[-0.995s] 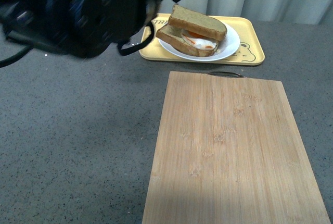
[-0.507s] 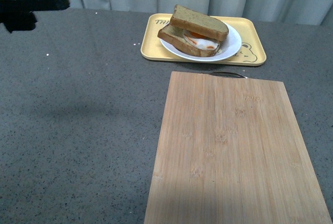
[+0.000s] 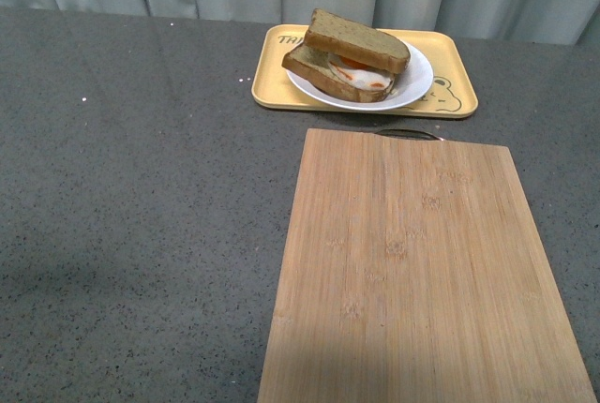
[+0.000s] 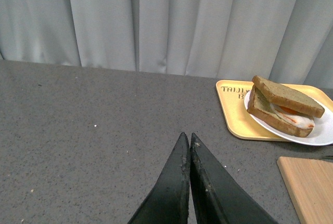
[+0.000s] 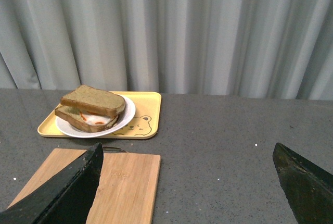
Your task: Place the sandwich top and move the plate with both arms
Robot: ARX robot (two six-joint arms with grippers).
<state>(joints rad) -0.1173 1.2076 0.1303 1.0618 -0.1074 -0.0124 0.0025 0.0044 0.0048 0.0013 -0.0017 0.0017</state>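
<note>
The sandwich top lies askew on the egg-topped slice, its long axis running left-rear to right-front, on the plate in the yellow tray at the worktop's far edge. Left hand pressed together; right hand spread wide.

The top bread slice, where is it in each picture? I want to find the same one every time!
Front view: the top bread slice is far back, centre-right, on the egg sandwich on the white plate.
Left wrist view: at the right edge, well beyond the shut left hand.
Right wrist view: at the left, above the cutting board.
Shared landmark: the yellow bear tray under the plate.
</note>
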